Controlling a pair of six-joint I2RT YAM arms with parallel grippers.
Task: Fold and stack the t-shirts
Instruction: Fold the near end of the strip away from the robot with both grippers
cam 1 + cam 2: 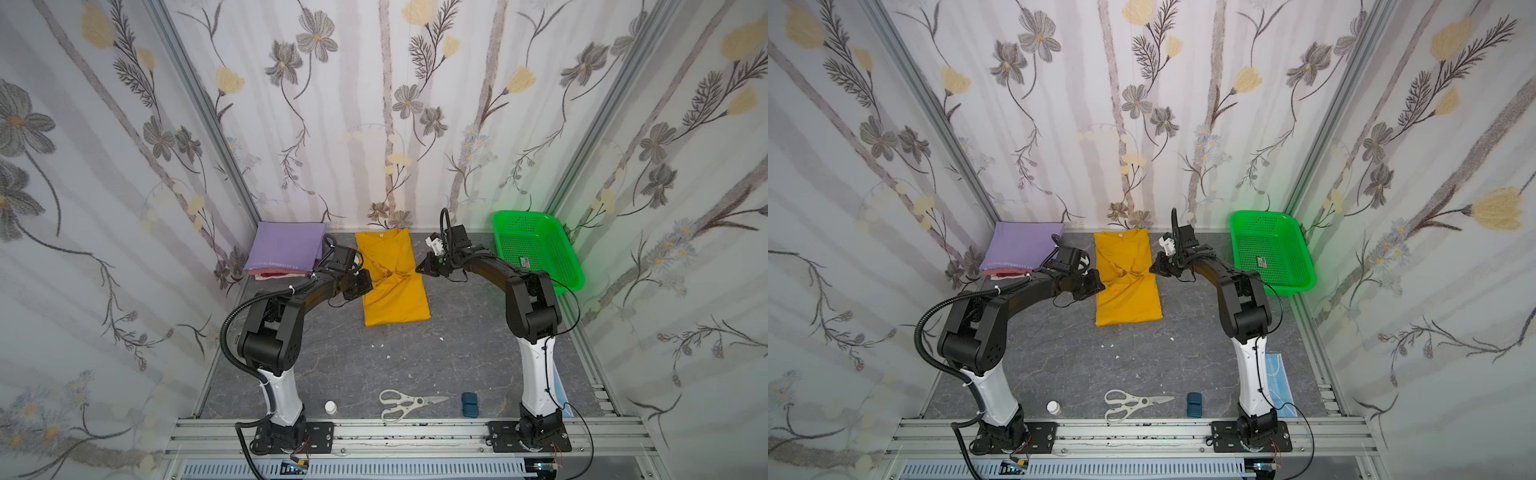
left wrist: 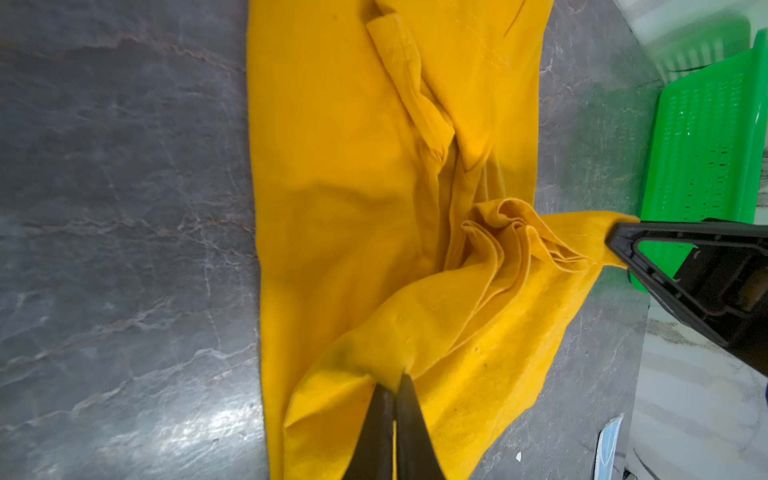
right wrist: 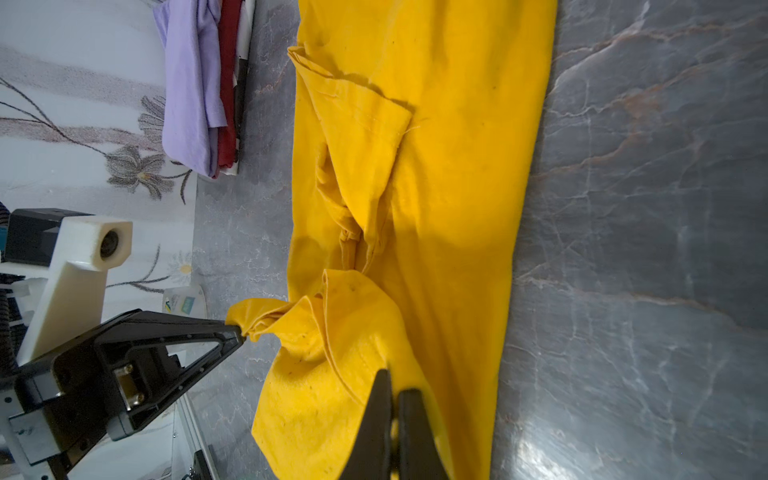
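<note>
- Two grippers are clamped on the yellow t-shirt (image 1: 392, 282), one at each long edge, about halfway along it.
- The left gripper (image 2: 395, 384) has its jaws closed tight on a pinch of the shirt's left edge. The cloth bunches up to the fingertips in the left wrist view.
- The right gripper (image 3: 392, 384) has its jaws closed on the right edge. Seen from the left wrist, the cloth there is drawn out to a point at its tips.
- The yellow t-shirt lies on the grey marbled table (image 1: 415, 357), mid-width and toward the back wall, folded into a long narrow strip.
- Its collar, with a small white tag, points at the back wall and its hem at the arm bases. Creases gather across the middle between the two grips.
- A folded lavender t-shirt (image 1: 286, 247) sits in the back left corner on top of a red t-shirt (image 1: 270, 272). Bare table shows between this stack and the yellow shirt.
- A green basket (image 1: 540, 245) is in the back right corner, apart from the shirt.
- Along the front edge are scissors (image 1: 405, 404), a small white bottle (image 1: 330, 407) and a dark blue object (image 1: 469, 405).
- A light-blue face mask (image 1: 1279, 374) lies beside the right arm's base.
</note>
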